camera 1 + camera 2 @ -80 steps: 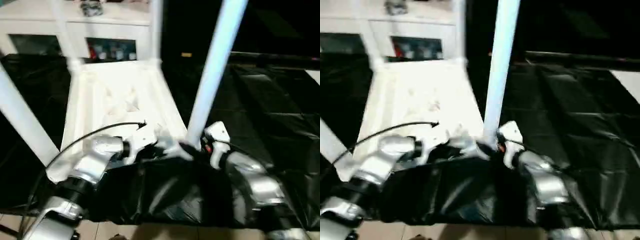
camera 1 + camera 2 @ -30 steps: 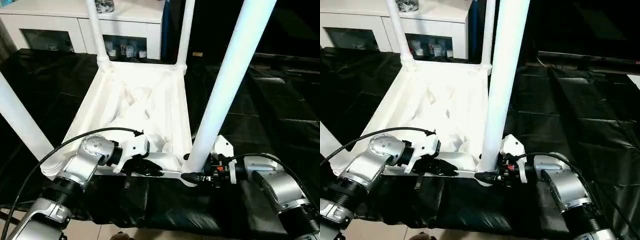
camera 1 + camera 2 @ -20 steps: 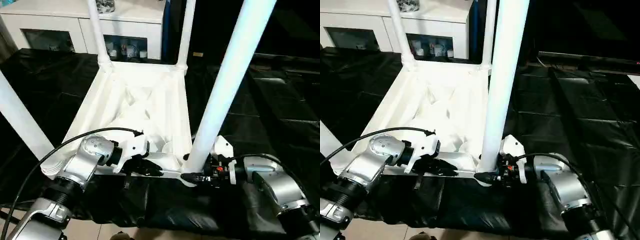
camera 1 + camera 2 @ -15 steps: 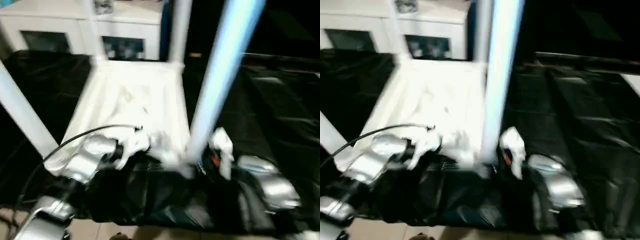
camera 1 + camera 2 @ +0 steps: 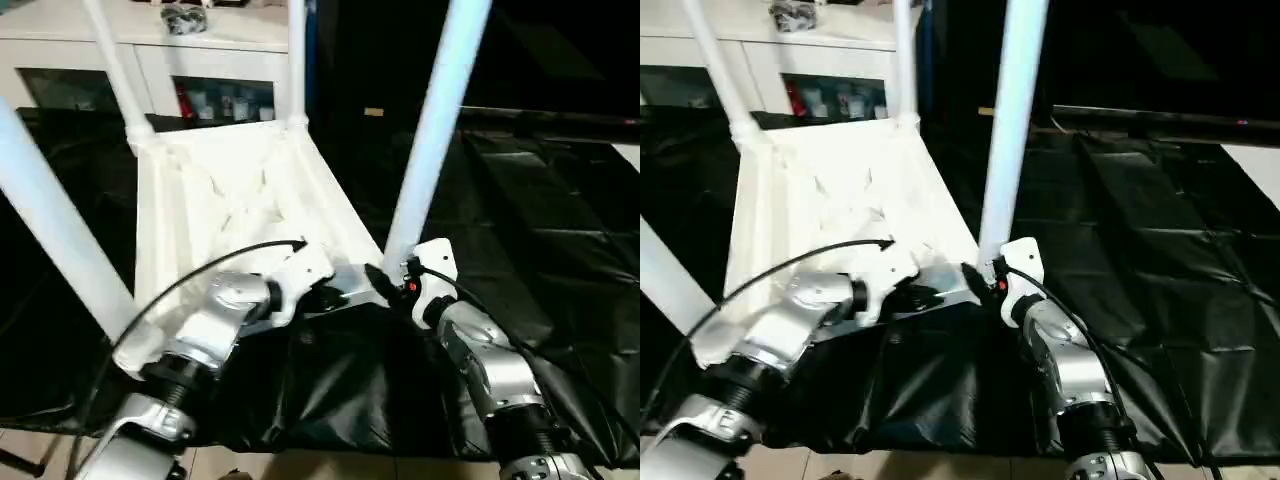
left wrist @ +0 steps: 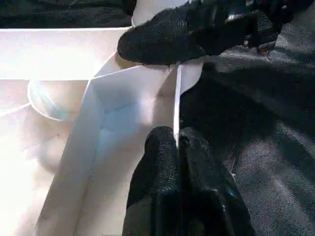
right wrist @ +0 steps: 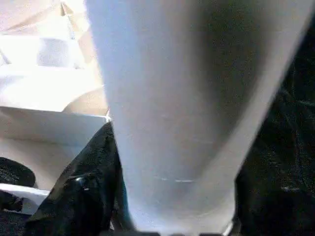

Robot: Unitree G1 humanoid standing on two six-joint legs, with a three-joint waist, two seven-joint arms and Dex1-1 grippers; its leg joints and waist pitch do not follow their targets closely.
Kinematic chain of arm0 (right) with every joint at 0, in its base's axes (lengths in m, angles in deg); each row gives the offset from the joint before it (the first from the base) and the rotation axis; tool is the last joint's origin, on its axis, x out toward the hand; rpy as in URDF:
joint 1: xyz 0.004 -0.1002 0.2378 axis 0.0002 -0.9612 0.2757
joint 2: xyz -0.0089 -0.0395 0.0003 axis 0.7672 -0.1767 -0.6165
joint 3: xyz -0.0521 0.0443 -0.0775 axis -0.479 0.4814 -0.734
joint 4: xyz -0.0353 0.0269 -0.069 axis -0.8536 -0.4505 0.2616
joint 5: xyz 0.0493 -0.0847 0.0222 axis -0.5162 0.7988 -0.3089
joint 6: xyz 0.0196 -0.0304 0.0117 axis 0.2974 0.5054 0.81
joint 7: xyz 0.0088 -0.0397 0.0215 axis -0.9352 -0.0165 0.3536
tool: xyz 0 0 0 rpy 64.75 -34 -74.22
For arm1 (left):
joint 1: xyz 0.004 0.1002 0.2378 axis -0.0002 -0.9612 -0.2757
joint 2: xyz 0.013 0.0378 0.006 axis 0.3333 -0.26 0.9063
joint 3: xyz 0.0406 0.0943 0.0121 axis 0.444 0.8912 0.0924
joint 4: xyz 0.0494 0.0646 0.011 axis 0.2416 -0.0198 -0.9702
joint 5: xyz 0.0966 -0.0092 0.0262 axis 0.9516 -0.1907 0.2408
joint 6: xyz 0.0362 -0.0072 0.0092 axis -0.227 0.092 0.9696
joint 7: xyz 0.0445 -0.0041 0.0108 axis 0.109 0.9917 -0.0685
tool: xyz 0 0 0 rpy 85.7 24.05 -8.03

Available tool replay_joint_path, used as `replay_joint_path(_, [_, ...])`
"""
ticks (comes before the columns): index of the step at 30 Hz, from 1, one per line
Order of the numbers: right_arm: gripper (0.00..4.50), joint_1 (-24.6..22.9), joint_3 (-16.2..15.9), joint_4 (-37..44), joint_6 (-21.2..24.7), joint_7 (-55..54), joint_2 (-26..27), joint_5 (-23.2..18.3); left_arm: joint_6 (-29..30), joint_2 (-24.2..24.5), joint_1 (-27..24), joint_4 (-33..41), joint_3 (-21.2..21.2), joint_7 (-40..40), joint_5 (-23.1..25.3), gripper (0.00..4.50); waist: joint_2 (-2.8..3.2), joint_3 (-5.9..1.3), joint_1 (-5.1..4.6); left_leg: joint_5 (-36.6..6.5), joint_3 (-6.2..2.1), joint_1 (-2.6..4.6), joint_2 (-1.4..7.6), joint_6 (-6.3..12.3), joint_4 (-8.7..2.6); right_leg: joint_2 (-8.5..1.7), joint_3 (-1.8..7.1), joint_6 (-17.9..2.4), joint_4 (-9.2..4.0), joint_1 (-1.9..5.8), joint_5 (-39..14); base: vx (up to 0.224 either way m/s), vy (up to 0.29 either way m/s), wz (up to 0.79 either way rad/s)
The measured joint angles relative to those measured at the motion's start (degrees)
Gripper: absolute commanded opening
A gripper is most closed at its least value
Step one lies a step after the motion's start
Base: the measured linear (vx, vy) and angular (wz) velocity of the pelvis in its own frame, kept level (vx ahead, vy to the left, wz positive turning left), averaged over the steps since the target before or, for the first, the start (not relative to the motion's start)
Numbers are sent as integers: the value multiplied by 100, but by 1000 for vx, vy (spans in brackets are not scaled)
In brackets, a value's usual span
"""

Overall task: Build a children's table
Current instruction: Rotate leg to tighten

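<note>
The children's table [image 5: 200,200] lies upside down on the black drape, ribbed underside up, with all four white legs standing in its corner sockets. My left gripper [image 5: 335,297] is shut on the thin near rim of the tabletop [image 6: 123,98], close to the near right corner. My right gripper [image 5: 385,285] is shut on the base of the near right leg [image 5: 430,140]. In the right wrist view one black finger [image 7: 83,196] lies against that leg [image 7: 187,98]. The near left leg [image 5: 55,230] rises at the picture's left, and two far legs [image 5: 115,60] stand by the cabinet.
A black-draped work surface [image 5: 520,220] spreads to the right and in front of the table. A white cabinet [image 5: 150,50] with glass doors stands behind, with a dark object [image 5: 185,18] on top. Tiled floor [image 5: 300,465] shows past the near edge.
The table has turned and slid away and to the left with both grippers on its near right corner. My right forearm now reaches in from below. The camera has also shifted.
</note>
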Motion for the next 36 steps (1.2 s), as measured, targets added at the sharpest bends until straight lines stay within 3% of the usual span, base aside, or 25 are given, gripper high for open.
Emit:
replay_joint_path(3, [384, -1, -10, 34, 13, 137, -25, -3, -65, 47, -4, 9, 5, 113, 0, 0, 0, 0, 0, 0, -1, -4, 0, 0, -1, 0, -1, 0, 0, -3, 0, 0, 0, 0])
replay_joint_path(12, [384, -195, -506, 418, -201, 2233, -933, -298, -501, 677, -169, 310, 93, 1263, -282, 0, 8, 6, 27, 0, 8, -29, 6, 0, -15, 5, -9, -14, 6, -19, 9, 0, 0, 0])
replay_joint_path(17, [384, -362, -801, 828, -124, 3646, -1658, -553, -729, 943, -210, 321, 143, 1966, -505, 0, 6, 7, 157, 0, 16, -35, 6, 2, -1, 0, -6, -13, 0, -14, -4, 0, 0, 0])
replay_joint_path(22, [384, -393, -970, 941, -120, 4291, -1942, -638, -827, 1062, -208, 290, 198, 2326, -565, 0, 5, 8, 175, 0, 20, -32, 6, 1, -3, -3, -3, -13, 6, -11, -4, 0, 0, 0])
replay_joint_path(28, [343, -403, -1041, 1091, 180, 4646, -2061, -811, -1048, 1173, -110, 70, 269, 2698, -671, 0, 5, 9, 191, 0, 17, -32, 8, 1, -4, -2, -5, -14, 17, -9, -2, 0, 0, 0])
replay_joint_path(36, [277, -421, -1050, 1136, 251, 4734, -2074, -824, -1155, 1196, -69, -26, 276, 2880, -682, 0, 5, 8, 234, 0, 16, -33, 8, 1, -4, -2, -4, -13, 16, -8, -2, 0, 0, 0])
